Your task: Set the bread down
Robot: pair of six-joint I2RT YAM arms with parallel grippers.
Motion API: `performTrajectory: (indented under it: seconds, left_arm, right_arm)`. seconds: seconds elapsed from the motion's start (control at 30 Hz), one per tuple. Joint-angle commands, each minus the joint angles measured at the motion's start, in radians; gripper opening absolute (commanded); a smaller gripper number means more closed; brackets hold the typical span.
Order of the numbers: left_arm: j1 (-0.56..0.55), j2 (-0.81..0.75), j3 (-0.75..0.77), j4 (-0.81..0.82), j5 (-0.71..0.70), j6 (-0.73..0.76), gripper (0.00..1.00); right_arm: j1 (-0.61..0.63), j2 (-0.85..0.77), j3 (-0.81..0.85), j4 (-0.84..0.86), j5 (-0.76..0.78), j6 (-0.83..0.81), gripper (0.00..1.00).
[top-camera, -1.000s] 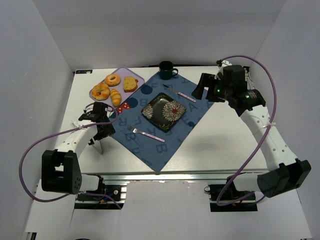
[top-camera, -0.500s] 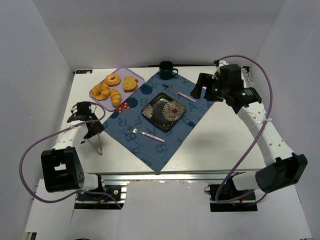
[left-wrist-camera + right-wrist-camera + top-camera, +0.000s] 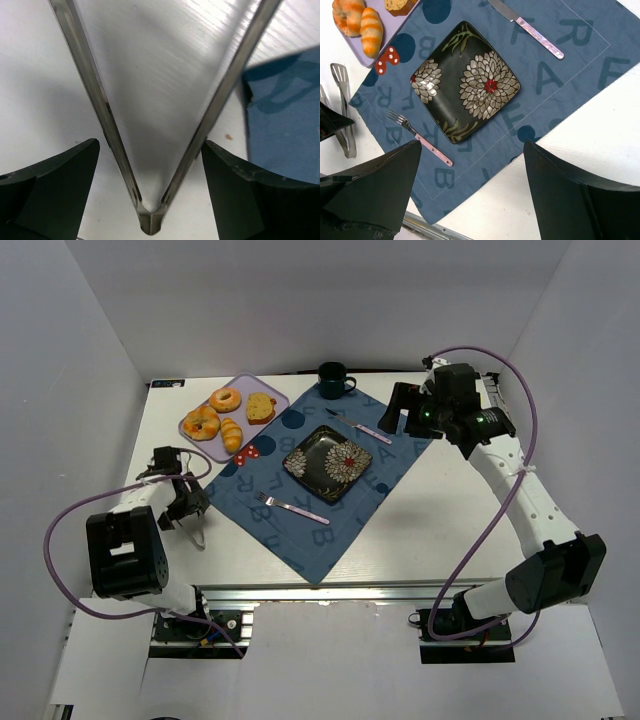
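My left hand (image 3: 150,142) straddles V-shaped steel tongs (image 3: 149,222)

Its fingers (image 3: 50,180) are spread, released, over the white worktop (image 3: 450,510); the golden breads (image 3: 202,423) sit on a lilac tray (image 3: 243,388), upper left; my right hand (image 3: 472,145) hangs released too.

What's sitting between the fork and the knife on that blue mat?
A black flowered plate, empty, lies between the fork and the knife. The overhead view and the right wrist view both show it.
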Motion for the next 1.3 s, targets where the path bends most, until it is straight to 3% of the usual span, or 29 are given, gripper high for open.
performTrajectory:
  seconds: [0.0, 0.27, 0.47, 0.73, 0.93, 1.1, 1.27]
  left_arm:
    - [0.021, 0.020, -0.003, 0.040, 0.027, 0.022, 0.94]
    - [0.028, 0.113, 0.013, 0.078, 0.044, 0.022, 0.81]
    - [0.028, 0.098, 0.052, 0.043, 0.008, 0.019, 0.57]
    - [0.028, -0.055, 0.264, -0.146, -0.019, -0.064, 0.55]
    - [0.008, -0.075, 0.427, -0.229, 0.076, -0.086, 0.54]
    - [-0.108, 0.026, 0.649, -0.212, 0.125, -0.072, 0.54]
    - [-0.248, 0.263, 0.919, -0.273, 0.096, -0.035, 0.54]
  right_arm:
    - [-0.003, 0.014, 0.056, 0.028, -0.010, -0.013, 0.89]
    - [-0.004, 0.037, 0.074, 0.028, -0.013, -0.013, 0.89]
    - [-0.003, 0.043, 0.088, 0.023, -0.013, -0.011, 0.89]
    - [-0.003, 0.054, 0.097, 0.023, -0.033, 0.015, 0.89]
    - [-0.003, 0.063, 0.111, 0.034, -0.044, 0.024, 0.89]
    - [-0.003, 0.077, 0.131, 0.039, -0.054, 0.027, 0.89]
    - [-0.003, 0.086, 0.149, 0.040, -0.042, 0.013, 0.89]
